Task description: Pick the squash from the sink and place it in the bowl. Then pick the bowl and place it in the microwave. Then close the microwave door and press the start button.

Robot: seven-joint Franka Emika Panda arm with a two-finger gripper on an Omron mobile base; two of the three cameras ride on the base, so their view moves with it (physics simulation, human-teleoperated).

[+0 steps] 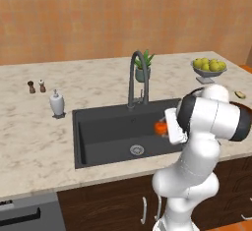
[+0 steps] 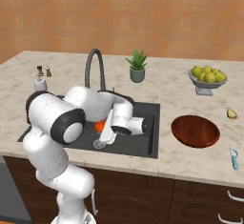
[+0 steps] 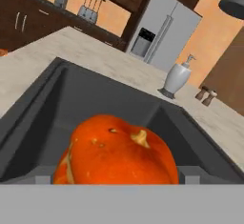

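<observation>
Squash (image 3: pixel 116 151): round, orange-red, pale stem stub on top. Held in the gripper above the sink (image 1: pixel 106 129), toward its right half; in the hand view it sits directly before the camera, between the two grey finger tips at the lower edge.

End effector (image 1: pixel 165 127): raised above the basin with the squash in its grip, jaws spread wide, one on each side of the fruit.

Sink: dark grey rectangular basin sunk in the worktop (image 1: pixel 34 141), round silver drain (image 1: pixel 137 150) on its floor, tall arched grey faucet (image 1: pixel 135 77) at the back rim.

Bowl (image 2: pixel 195 131): wide, shallow, glossy reddish-brown, standing on the worktop just right of the sink.

Further items on the worktop:
- potted green plant (image 2: pixel 137 66), behind the sink, right of the faucet;
- grey pedestal dish of yellow-green fruit (image 2: pixel 207 79), behind the bowl;
- small pale item (image 2: pixel 232 114), right of the bowl, too small to identify;
- white soap dispenser (image 1: pixel 57 103), left of the sink;
- two small shakers (image 1: pixel 36 86), further left and back.
</observation>
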